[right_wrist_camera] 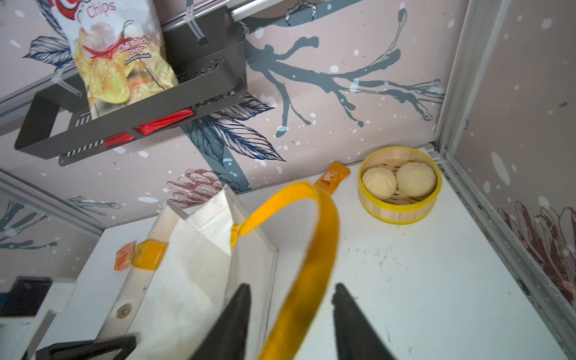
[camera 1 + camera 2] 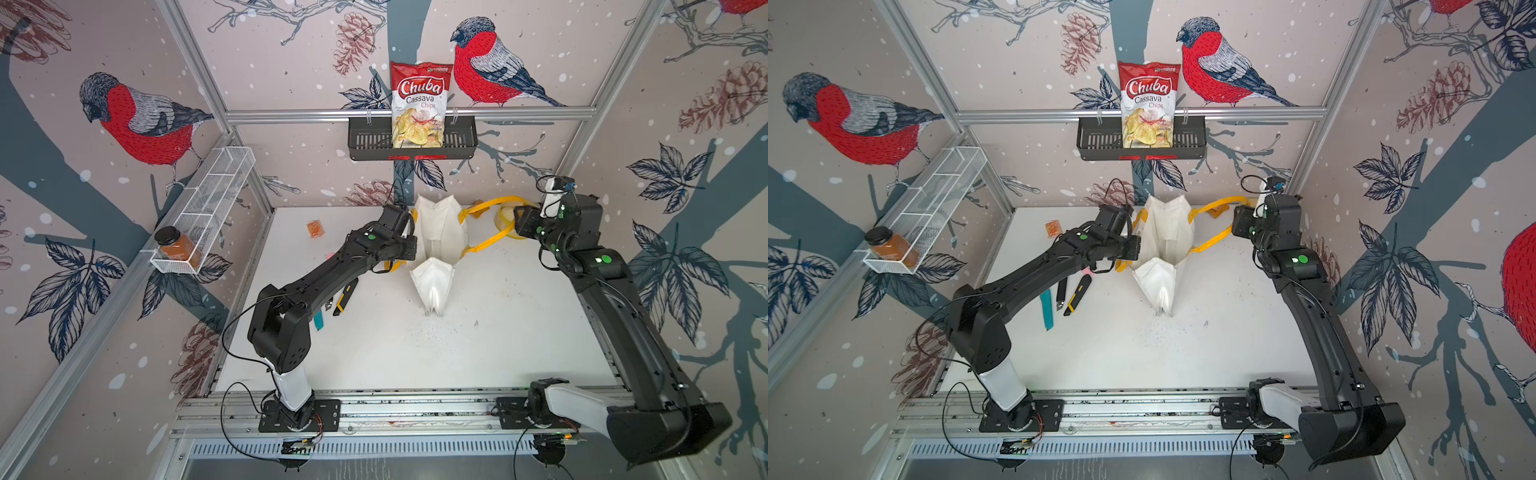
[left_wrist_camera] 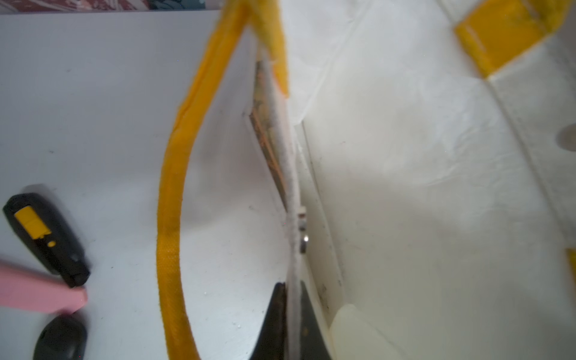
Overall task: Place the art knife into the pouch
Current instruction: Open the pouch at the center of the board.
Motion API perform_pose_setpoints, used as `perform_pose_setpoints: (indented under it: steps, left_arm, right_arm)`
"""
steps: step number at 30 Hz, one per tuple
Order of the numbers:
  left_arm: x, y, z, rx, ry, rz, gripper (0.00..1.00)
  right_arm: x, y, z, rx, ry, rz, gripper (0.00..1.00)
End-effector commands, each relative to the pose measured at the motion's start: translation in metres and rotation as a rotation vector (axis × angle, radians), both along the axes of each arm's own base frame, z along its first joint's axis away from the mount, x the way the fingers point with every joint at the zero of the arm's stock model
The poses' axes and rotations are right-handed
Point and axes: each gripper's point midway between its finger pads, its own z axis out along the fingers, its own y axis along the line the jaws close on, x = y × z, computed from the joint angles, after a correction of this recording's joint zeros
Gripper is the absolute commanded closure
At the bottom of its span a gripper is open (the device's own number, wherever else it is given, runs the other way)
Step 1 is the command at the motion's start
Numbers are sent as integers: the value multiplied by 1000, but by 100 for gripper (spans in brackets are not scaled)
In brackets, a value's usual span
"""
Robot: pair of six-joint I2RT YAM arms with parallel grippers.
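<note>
The pouch (image 2: 440, 232) is a white tote standing open at the back middle of the table. My left gripper (image 3: 291, 285) is shut on the pouch's left rim (image 3: 288, 174). My right gripper (image 1: 291, 288) is open on the pouch's right side. The right yellow handle (image 1: 324, 237) runs loose between its fingers without touching them. Several knives lie left of the pouch under my left arm: a black-and-yellow cutter (image 2: 1077, 294), a slim black one (image 2: 1061, 293), a teal one (image 2: 1047, 309) and a pink one (image 3: 37, 296). Which of them is the art knife I cannot tell.
A yellow-rimmed bamboo steamer (image 1: 399, 215) with two buns stands in the back right corner, an orange sachet (image 1: 332, 177) beside it. An orange packet (image 2: 315, 228) lies back left. A chips bag (image 2: 417, 104) stands in the black wall basket. A jar (image 2: 178, 249) sits in the white wire rack.
</note>
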Motion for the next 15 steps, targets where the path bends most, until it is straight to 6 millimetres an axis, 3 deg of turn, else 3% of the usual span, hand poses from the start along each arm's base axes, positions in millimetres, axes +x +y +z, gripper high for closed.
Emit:
perform_pose_setpoints:
  steps: [1,3,7,9,15]
  left_arm:
    - [-8,-23,-7,38,13,-62,100]
    - [-7,-32,-13,42,24,-75,100]
    - [-6,-37,-15,27,18,-72,100]
    - [-5,-36,-8,16,2,-65,100]
    - [-4,-37,7,-1,-26,-65,100]
  right_arm:
    - [-6,11,17,-59,-37,9,31]
    - [-13,23,30,-75,-59,32,23]
    - [-17,52,50,-35,-95,162,21]
    - [-11,70,44,-13,-67,236,21]
    - [26,112,0,32,38,362,23]
